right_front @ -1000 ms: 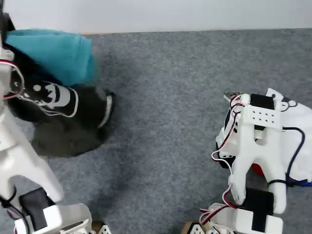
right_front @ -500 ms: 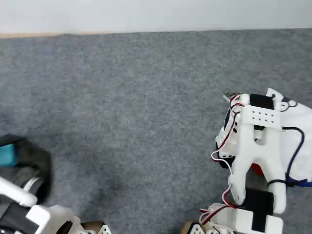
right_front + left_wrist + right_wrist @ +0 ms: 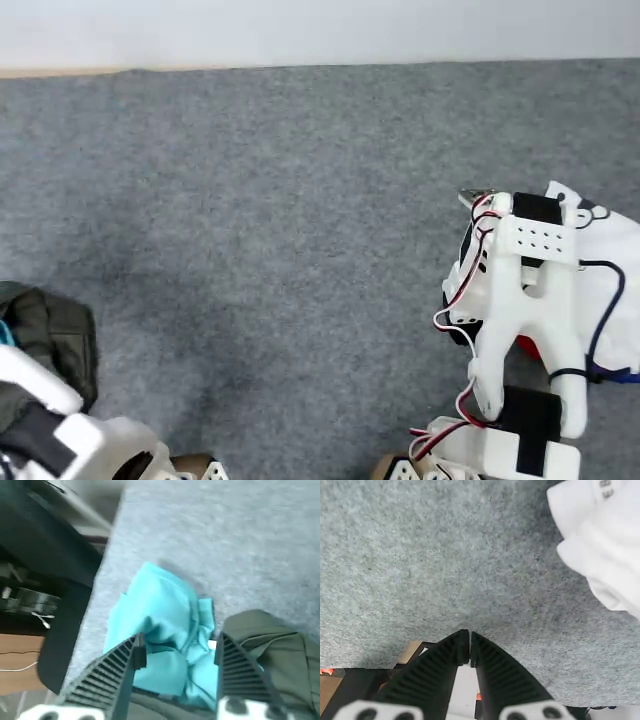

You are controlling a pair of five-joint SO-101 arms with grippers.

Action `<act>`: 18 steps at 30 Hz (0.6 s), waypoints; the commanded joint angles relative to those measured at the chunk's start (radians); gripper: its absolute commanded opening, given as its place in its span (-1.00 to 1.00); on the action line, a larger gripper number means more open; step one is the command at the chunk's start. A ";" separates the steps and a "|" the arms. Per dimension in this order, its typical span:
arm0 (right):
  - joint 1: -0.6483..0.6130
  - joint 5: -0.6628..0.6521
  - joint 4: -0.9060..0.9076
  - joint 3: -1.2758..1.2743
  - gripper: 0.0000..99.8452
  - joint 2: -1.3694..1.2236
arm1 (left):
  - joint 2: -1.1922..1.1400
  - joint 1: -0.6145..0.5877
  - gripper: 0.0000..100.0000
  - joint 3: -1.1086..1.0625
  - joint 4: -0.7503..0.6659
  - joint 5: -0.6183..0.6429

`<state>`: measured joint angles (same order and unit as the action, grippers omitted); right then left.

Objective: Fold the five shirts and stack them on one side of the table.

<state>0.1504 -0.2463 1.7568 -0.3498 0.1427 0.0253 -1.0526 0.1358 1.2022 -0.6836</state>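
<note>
left claw (image 3: 178,640) gapes over teal shirt (image 3: 157,610)

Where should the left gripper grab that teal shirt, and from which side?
Probably the bunched ridge in the middle of the teal shirt, coming straight down from above. The folds stand up there, below the open left gripper, while the flatter edges hug the mat.

The grey, felt-covered counter (image 3: 300,200) carries a crumpled dark olive-green cloth shirt (image 3: 55,335) at its left edge, touching a bunched turquoise cloth shirt (image 3: 160,625). A rumpled white cloth shirt (image 3: 615,270) lies at the right edge, well apart from them.
</note>
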 commanded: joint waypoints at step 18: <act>-0.012 0.009 0.025 -0.072 -0.98 0.044 | -0.370 -0.172 -0.56 0.004 -0.473 -0.101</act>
<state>0.1504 -0.2463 1.7568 -0.4266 0.1427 -0.3122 -1.2106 0.1343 0.7833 -0.7541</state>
